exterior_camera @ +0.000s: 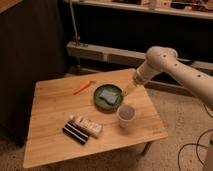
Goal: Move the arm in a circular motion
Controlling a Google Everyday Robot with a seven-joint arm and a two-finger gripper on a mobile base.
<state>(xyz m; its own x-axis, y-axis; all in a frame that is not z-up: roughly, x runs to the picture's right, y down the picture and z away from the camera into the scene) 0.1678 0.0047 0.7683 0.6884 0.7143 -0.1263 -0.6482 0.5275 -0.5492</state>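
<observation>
Gripper [131, 89]: yellowish tapering tip, open or closed impossible to tell. Hangs over right rim of green plate [98, 103], above wooden surface [52, 107]. Cup [125, 115] near, below tip. Arm [161, 61] rises to rounded elbow, then runs right, cut off at frame edge. Blue object [106, 96] on plate, kind unclear.

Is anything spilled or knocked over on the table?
No, nothing looks spilled or tipped. The cup stands upright, the carrot lies flat, the blue sponge sits on the green plate, and the gripper on the arm hovers by the plate's right edge.
</observation>
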